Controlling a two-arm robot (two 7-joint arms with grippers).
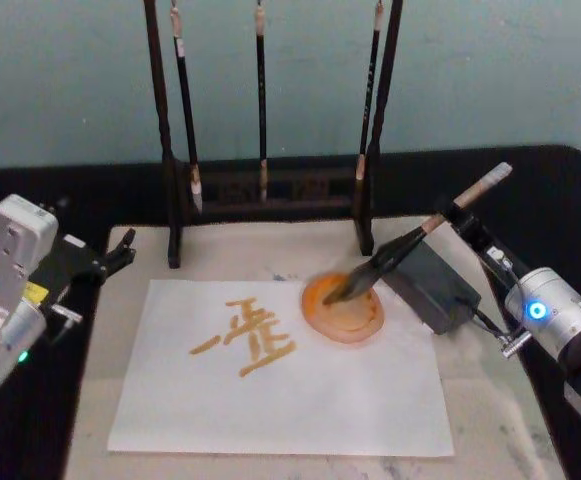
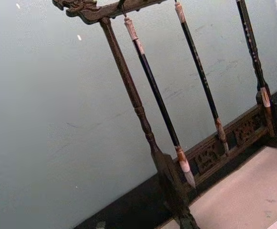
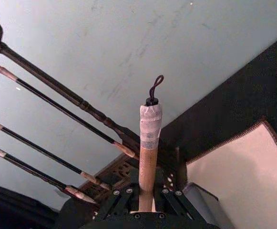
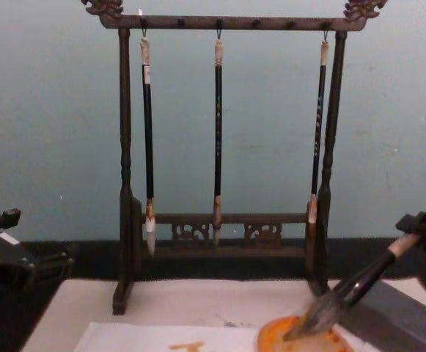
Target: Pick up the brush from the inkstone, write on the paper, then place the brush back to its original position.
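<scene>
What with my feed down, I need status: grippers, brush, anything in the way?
Right gripper shut on the brush handle, left gripper parked far left. Bristles down in the inkstone; paper already written. Grey block close under the handle.

We see the right pincer clamped on the pale upper handle of the brush, its dark loop cord standing against the teal wall. Beyond, thin brushes hang from the wooden stand, and a cream mat lies on the black surface.

Dim, even, diffuse lighting; shadows soft and faint throughout.
</scene>
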